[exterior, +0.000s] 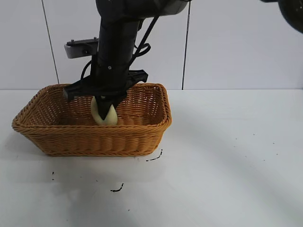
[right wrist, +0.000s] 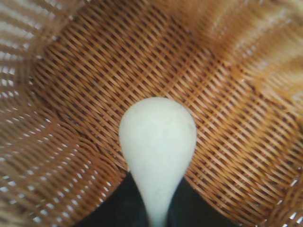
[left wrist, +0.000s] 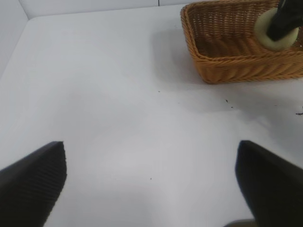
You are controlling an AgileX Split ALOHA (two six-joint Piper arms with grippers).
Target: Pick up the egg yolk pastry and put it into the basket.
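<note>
The egg yolk pastry is pale yellow and pinched edge-on between my right gripper's black fingers. It hangs inside the orange-tan wicker basket, just above its floor, near the middle. In the right wrist view the pastry bulges out past the right gripper over the woven basket floor. My left gripper is open and empty over bare table, well away from the basket. From there the pastry and the right gripper show in the distance.
The basket stands at the left of the white table, close to the back wall. Small dark specks lie on the table in front of it. A dark arm part shows at the top right corner.
</note>
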